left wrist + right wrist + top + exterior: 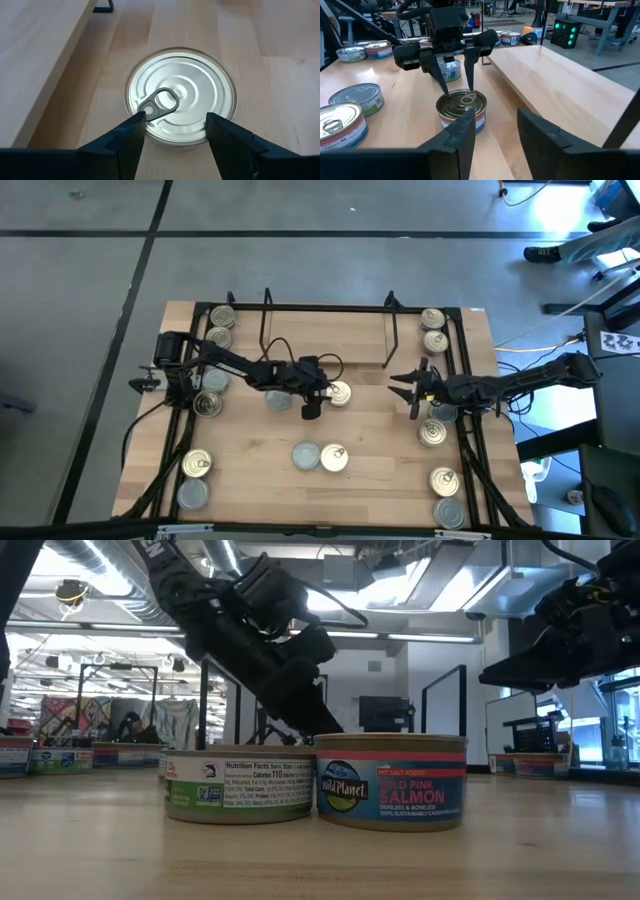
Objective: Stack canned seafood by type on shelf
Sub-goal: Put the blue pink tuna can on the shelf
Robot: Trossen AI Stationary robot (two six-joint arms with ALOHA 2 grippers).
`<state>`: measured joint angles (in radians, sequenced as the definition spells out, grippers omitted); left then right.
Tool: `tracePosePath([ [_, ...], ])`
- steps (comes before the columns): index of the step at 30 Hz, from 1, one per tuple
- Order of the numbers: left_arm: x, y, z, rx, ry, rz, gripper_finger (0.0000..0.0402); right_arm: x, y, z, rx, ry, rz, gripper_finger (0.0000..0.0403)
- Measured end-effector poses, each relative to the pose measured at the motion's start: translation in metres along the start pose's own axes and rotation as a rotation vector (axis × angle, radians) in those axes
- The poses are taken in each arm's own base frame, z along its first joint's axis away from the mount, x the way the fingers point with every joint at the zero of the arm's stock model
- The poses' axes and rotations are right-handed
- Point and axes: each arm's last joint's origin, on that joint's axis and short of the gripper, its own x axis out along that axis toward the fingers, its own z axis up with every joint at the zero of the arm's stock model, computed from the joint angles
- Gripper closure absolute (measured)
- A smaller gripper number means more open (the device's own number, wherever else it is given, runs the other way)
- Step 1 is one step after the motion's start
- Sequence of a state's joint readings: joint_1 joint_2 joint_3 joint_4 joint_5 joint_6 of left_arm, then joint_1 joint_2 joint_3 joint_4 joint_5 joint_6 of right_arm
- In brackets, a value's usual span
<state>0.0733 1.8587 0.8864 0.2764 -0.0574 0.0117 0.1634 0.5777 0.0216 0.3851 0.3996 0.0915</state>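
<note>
One pull-ring tin lies at the centre of the overhead frame, just in front of the shelf, whose light board fills the upper middle between black wire loops. The left gripper hangs over this tin with its fingers apart, one tip on each side of the lid (the left wrist picture shows the ring between the two dark fingers, and neither finger touches the rim). In the right wrist picture the same tin stands at centre frame with the left gripper poised above it. A second, plain-topped tin sits close on its left, partly under the arm. Two more tins stand touching at lower centre; the table-level view shows them as a green-labelled tin beside a blue salmon tin. Further tins line both edges of the tabletop: several at upper left, a pair at upper right and others down each side. The right gripper waits at middle right, empty, its fingers parted.

As a judgement, each tin is rigid, fairly dense for its size and smooth-walled, so it may slip under a light pinch. The best hold is probably across the full width, low on the side wall under the rolled rim, not on the ring. Flat lids should stack steadily if centred.
</note>
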Motion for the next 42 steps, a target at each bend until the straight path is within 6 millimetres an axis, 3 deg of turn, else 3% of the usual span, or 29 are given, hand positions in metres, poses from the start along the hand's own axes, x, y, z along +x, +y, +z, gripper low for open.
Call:
tracePosePath([
  [12,-0.002,0.003,-0.019,-0.020,-0.017,0.006,0.0194,0.015,0.007,-0.008,-0.076,0.063,0.033,0.0256],
  [16,-0.002,0.003,-0.021,-0.020,-0.016,0.006,0.0194,0.025,0.012,-0.002,-0.112,0.100,0.047,0.0255],
  [30,-0.002,0.003,-0.022,0.007,-0.019,0.006,0.0194,0.083,0.038,0.012,-0.420,0.249,0.070,0.0145],
  [42,-0.009,0.010,-0.044,-0.044,-0.146,-0.006,0.0194,0.130,0.056,0.000,-0.657,0.351,0.113,0.0136],
])
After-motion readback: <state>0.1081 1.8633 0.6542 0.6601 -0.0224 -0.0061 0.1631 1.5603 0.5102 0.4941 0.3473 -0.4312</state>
